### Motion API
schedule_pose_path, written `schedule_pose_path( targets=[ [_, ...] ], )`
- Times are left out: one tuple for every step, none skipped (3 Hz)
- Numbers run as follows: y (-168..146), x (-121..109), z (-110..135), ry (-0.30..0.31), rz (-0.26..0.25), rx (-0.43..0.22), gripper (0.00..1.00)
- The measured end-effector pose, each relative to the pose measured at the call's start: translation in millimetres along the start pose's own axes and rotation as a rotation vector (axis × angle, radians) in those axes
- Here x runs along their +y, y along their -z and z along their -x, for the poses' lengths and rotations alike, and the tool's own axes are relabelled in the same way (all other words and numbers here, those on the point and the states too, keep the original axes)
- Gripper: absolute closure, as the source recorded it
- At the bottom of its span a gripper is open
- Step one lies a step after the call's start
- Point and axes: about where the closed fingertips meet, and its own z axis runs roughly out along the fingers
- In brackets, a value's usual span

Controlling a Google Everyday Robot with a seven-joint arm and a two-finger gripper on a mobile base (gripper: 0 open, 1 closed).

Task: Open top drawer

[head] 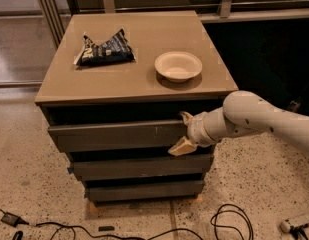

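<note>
The top drawer [114,135] is the widest dark grey-brown front, just under the cabinet top, with small whitish scratches right of centre. Its front stands slightly out from the cabinet; the inside is hidden. My gripper [179,133] is at the drawer's right end, reaching in from the right on a white arm [254,115]. One finger hooks over the front's top edge and the other, tan fingertip [180,147] is just reaching its bottom edge; the gripper is still closing and has not yet clamped the front.
A chip bag [105,50] and a white bowl [178,66] lie on the cabinet top [144,86]. Two narrower drawer fronts [139,167] sit below. Cables [229,223] lie on the speckled floor in front. A dark wall stands to the right.
</note>
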Motion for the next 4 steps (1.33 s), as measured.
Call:
schedule_pose_path(
  targets=[
    [5,-2,5,0.0,0.0,0.0,0.65],
    [12,-3,11,0.0,0.0,0.0,0.89],
    [17,-6,15,0.0,0.0,0.0,1.0],
    [21,-10,19,0.0,0.0,0.0,1.0]
  ],
)
